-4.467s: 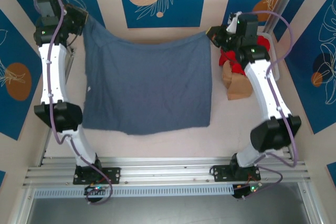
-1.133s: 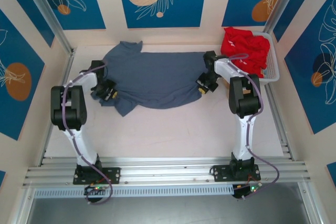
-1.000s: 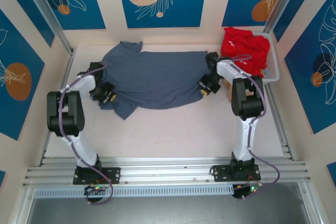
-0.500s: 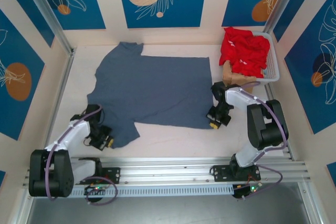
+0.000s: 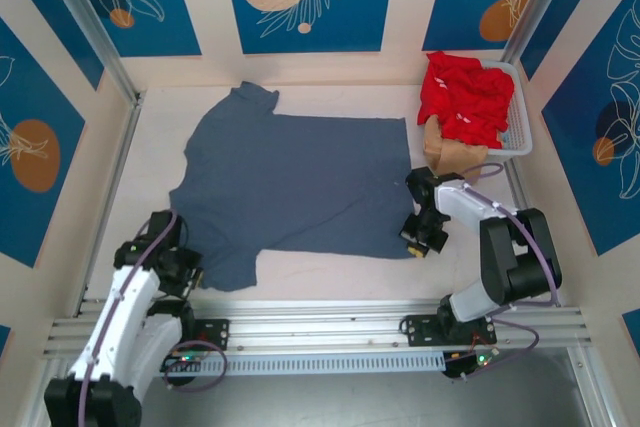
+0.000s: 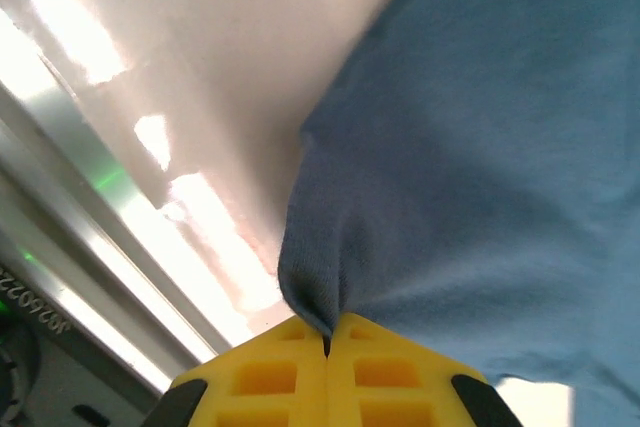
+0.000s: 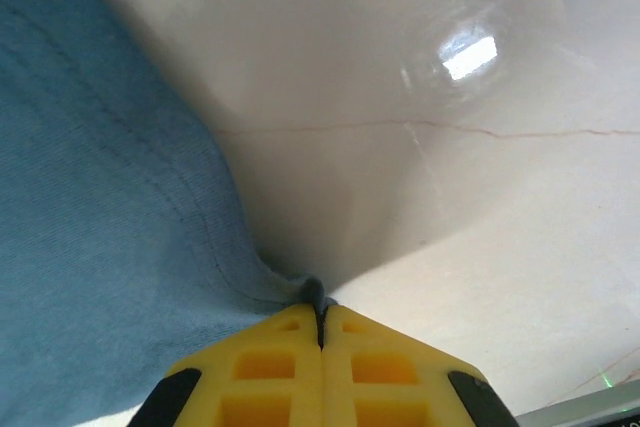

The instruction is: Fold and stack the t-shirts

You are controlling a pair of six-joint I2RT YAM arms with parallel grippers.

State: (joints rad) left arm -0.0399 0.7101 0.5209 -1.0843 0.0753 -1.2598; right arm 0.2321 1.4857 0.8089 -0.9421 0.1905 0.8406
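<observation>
1. Blue-grey tee (image 5: 300, 182): plain, short-sleeved, spread mostly flat across mid-table.
   - Lies sideways: straight hem edge to the right, sleeves at far-left & near-left.
   - A few soft wrinkles; far-left sleeve slightly bunched.
   - Near-right hem corner is pinched in the right gripper (image 5: 414, 243) and lifts off the table into a small peak in the right wrist view.
   - Near-left sleeve tip is pinched in the left gripper (image 5: 190, 272); the cloth folds into a narrow ridge at the yellow fingertips (image 6: 260, 377).
2. Red tees (image 5: 462, 97): bright red, crumpled in a heap, unfolded, piled in the white basket (image 5: 520, 142) at the far-right corner, only a narrow gap from the blue-grey one. Can't tell how many.
</observation>
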